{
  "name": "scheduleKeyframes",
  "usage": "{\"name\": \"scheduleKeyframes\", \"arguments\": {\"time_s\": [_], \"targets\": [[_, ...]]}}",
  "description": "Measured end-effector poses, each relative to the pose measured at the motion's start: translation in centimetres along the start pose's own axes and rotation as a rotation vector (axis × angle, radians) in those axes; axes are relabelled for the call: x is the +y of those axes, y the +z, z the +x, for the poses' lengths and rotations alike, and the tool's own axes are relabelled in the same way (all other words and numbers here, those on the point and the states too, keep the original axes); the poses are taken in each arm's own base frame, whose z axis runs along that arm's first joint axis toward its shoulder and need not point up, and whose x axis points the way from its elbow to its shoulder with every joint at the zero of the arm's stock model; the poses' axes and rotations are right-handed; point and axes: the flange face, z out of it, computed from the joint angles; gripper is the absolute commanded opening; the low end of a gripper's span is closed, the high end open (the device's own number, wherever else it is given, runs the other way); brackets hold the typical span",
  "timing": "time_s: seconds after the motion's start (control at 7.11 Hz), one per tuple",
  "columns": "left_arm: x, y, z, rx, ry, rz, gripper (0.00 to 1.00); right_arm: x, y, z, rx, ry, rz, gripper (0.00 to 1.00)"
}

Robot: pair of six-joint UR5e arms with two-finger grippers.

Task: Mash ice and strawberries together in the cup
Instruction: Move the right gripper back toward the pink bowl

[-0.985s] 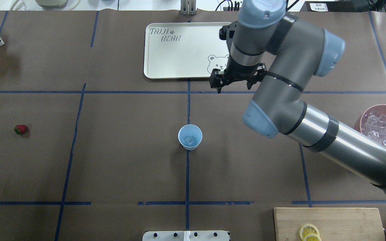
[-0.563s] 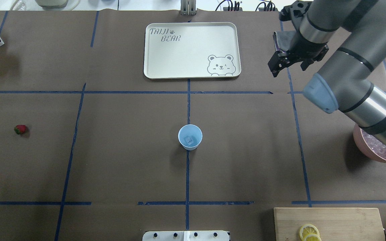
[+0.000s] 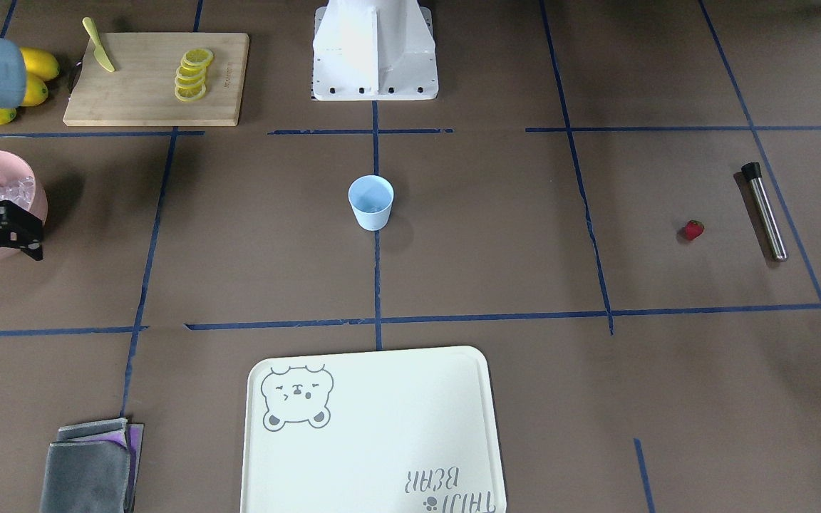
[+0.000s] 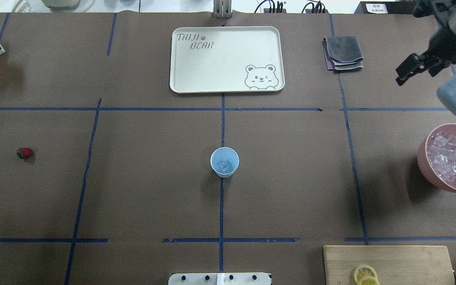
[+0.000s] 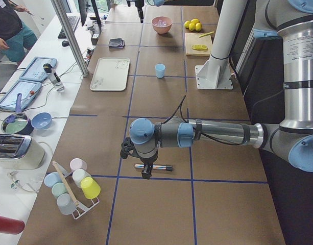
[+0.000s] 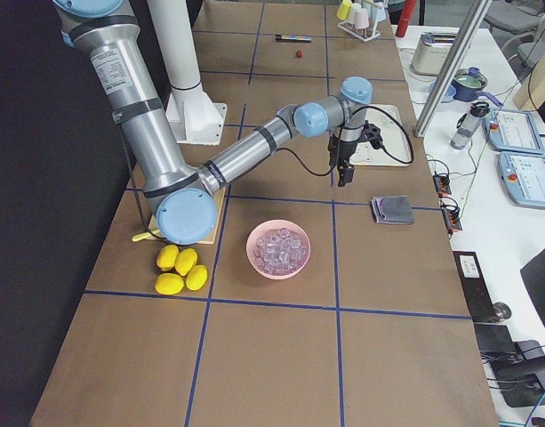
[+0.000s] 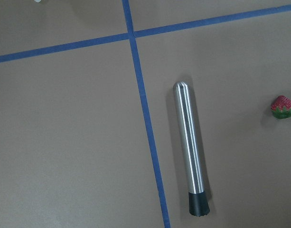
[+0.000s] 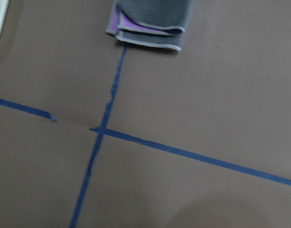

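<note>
one ice cube [image 4: 223,165] is seen inside the cup [image 4: 212,161]
right gripper [image 4: 417,76] is held spread and empty at the cup's 2 o'clock; left gripper [image 5: 138,164] is open and empty too

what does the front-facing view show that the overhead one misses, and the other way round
Only the front-facing view: the yellow-green knife on the cutting board, and the metal rod at full length; overhead catches just its tip.
Only the overhead view: the ice cube inside the cup, and the white wire rack at the far left.
Both: the cup, strawberry, bear tray, pink bowl of ice, grey cloth, and the right pincer, holding nothing.
</note>
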Motion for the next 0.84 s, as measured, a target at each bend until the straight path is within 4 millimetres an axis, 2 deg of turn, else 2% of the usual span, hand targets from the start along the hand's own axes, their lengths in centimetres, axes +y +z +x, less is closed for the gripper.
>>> {"name": "scheduleKeyframes", "arguments": {"time_s": [0.14, 0.42, 0.56, 0.84], "targets": [[0.1, 0.0, 0.0, 0.0, -0.001, -0.001, 1.0, 1.7, -0.2, 3.8, 0.006, -0.013, -0.005, 0.98], [0.2, 0.1, -0.1, 0.001, -0.002, -0.001, 1.0, 4.8, -0.3, 8.9, 0.006, -0.038, -0.015, 0.99], [0.2, 0.1, -0.1, 0.001, -0.002, -0.002, 1.0, 6.7, -0.1, 10.8, 0.006, -0.048, -0.023, 0.99], [0.2, 0.1, -0.1, 0.001, -0.002, -0.002, 1.0, 11.3, 0.5, 13.0, 0.012, -0.041, -0.044, 0.99]]}}
